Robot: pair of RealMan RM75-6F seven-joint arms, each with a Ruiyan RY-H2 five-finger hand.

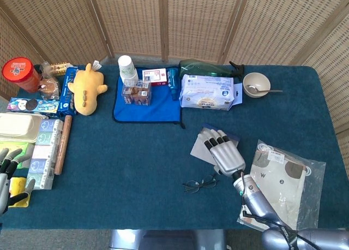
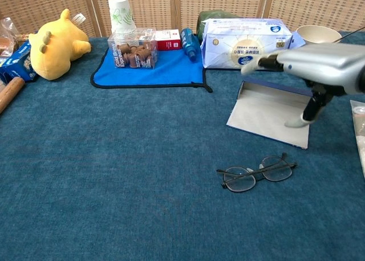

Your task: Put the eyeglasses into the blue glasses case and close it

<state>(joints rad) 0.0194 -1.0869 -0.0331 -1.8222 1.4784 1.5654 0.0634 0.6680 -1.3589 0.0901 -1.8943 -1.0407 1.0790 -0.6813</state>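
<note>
The eyeglasses [image 1: 199, 183] lie folded on the blue tablecloth near the front edge, also seen in the chest view as eyeglasses [image 2: 259, 171]. Just behind them the blue glasses case [image 2: 265, 109] lies open, its grey inside up and a low blue wall at the back. In the head view only the case's left part and blue back edge show. My right hand [image 1: 223, 152] hovers flat over the case with fingers apart and thumb hanging down, holding nothing; the chest view shows the same hand [image 2: 319, 67]. My left hand [image 1: 8, 173] stays at the table's left edge, fingers spread and empty.
A tissue pack [image 1: 207, 90] and a bowl with a spoon [image 1: 256, 84] stand behind the case. A clear plastic bag [image 1: 283, 179] lies at the right. A blue mat [image 1: 147, 107] with a cup and boxes, a yellow plush [image 1: 87, 86] and snack boxes fill the back left.
</note>
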